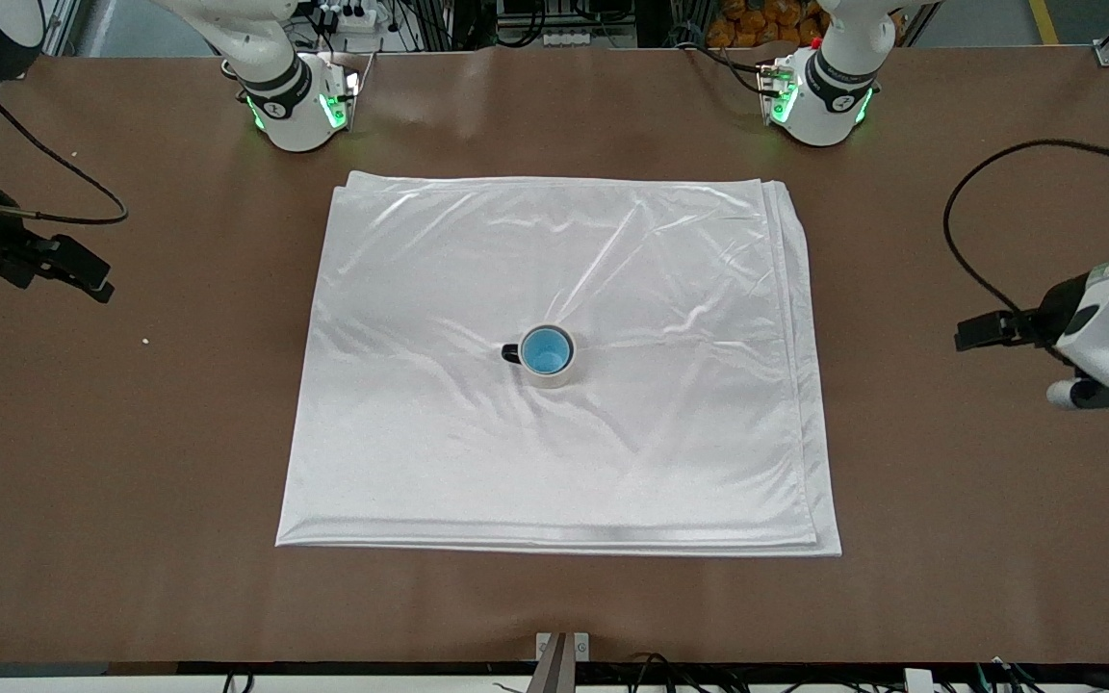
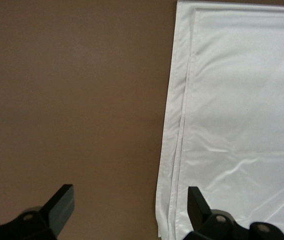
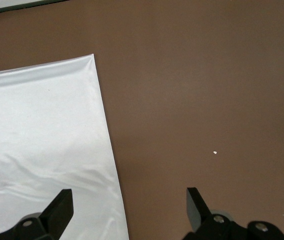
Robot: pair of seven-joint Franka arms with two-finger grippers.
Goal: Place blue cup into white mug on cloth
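1. Step in hand: the cup [image 1: 545,350] already sits inside the mug [image 1: 554,371], its bright blue interior ringed by the mug's off-white rim. Judged from this, the placement is complete and nothing of the task remains.
2. Location: the mug stands upright on the cloth [image 1: 420,433], near the cloth's middle.
3. Left gripper [image 2: 130,206]: jaws released and empty, over the cloth's edge at the left arm's end, part over cloth and part over bare counter [image 1: 949,481], well apart from the mug.
4. Right gripper [image 3: 129,206]: jaws released and empty, over the cloth's edge at the right arm's end, also well apart from the mug. The right arm waits while the left arm moves.
5. Next move: probably none on the objects. Any further motion calls only for keeping both grippers off the cloth, since a tug on the fabric could tip the mug.
6. Cup: small, round, handleless and smooth; only its blue interior shows from above.
7. Mug: cylindrical, off-white and glossy, with a small dark handle [image 1: 510,353] pointing toward the right arm's end of the cloth.
8. Cloth: large, rectangular, shiny white fabric, folded in layers that show stepped along its edge at the left arm's end, with light wrinkles spreading around the mug.
9. Counter: matte brown and flat, with a small pale speck [image 3: 215,152] just off the cloth at the right arm's end.
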